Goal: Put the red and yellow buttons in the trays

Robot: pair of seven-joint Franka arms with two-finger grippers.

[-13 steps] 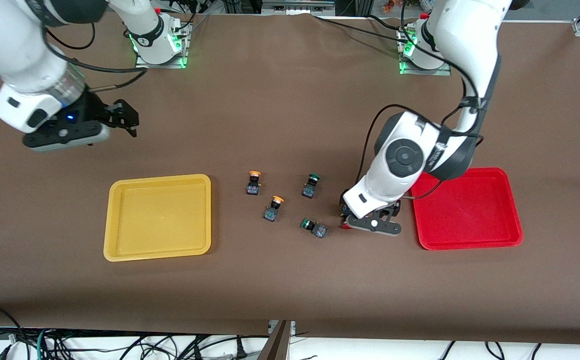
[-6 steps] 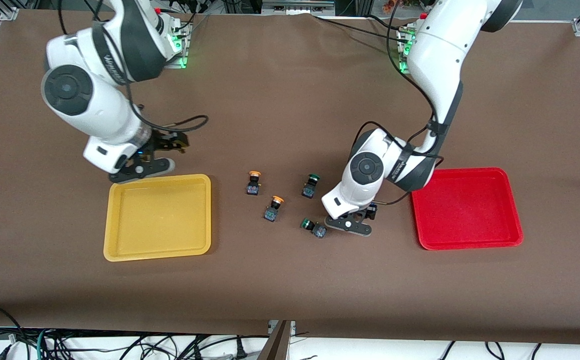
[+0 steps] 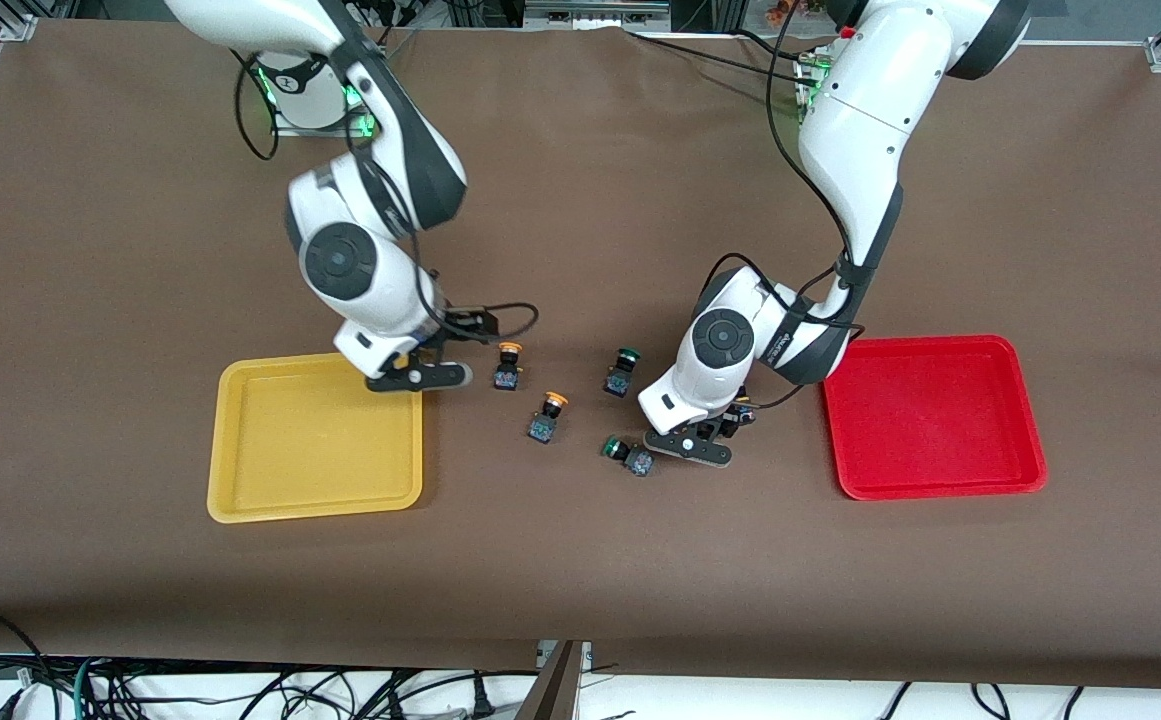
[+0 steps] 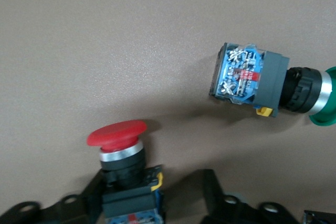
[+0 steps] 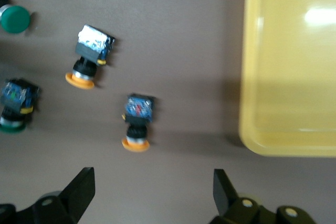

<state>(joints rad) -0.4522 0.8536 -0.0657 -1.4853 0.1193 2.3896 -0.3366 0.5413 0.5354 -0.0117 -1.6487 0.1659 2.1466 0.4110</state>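
My left gripper (image 3: 688, 447) is low on the table beside the red tray (image 3: 940, 488). It is open, with a red-capped button (image 4: 118, 136) lying between its fingers, close against one finger and with a gap to the other. That button is hidden under the gripper in the front view. My right gripper (image 3: 418, 377) is open and empty over the corner of the yellow tray (image 3: 310, 440) nearest the buttons. Two yellow-capped buttons (image 3: 508, 365) (image 3: 546, 416) lie between the trays. They also show in the right wrist view (image 5: 86, 59) (image 5: 137, 121). Another button partly shows beside my left gripper, toward the red tray.
Two green-capped buttons lie among the others: one (image 3: 622, 371) farther from the front camera, one on its side (image 3: 628, 455) right next to my left gripper, also in the left wrist view (image 4: 252, 77). The yellow tray's rim (image 5: 252, 129) fills one side of the right wrist view.
My right arm has swung in from its end of the table to the yellow tray's corner by the yellow buttons. My left gripper has shifted from the red tray toward the lying green button.
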